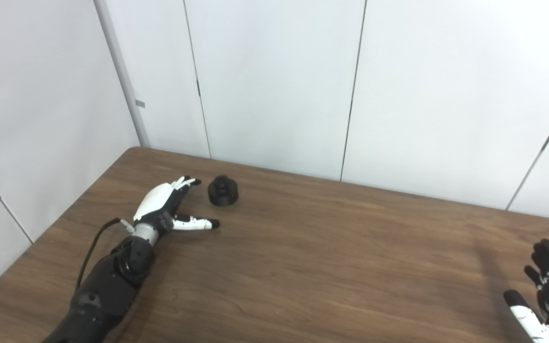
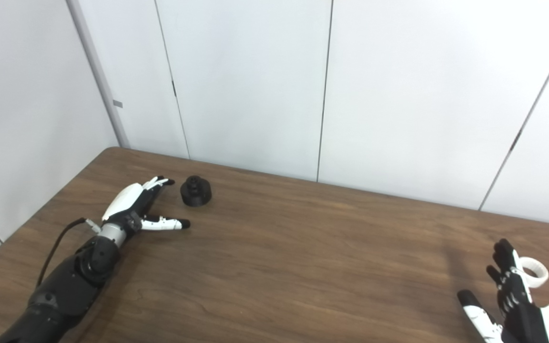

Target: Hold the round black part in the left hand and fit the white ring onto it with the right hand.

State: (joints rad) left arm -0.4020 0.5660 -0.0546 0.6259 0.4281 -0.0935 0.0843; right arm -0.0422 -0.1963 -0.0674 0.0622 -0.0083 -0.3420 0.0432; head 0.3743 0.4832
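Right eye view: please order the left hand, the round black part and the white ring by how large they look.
1. left hand
2. round black part
3. white ring, partly hidden behind the right hand and nearer the camera, so this last placing is unsure.

Black round part (image 1: 222, 191), white ring (image 2: 534, 272), black-and-white hands, on a dark brown wood-grain table (image 1: 303, 267).

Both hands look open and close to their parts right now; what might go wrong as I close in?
The left hand lies open beside the round black part, thumb spread below it, not touching; closing crookedly may push the part away across the smooth wooden table.

The white ring sits behind the right hand, partly hidden near the picture's edge, so the fingers could knock it out of view.
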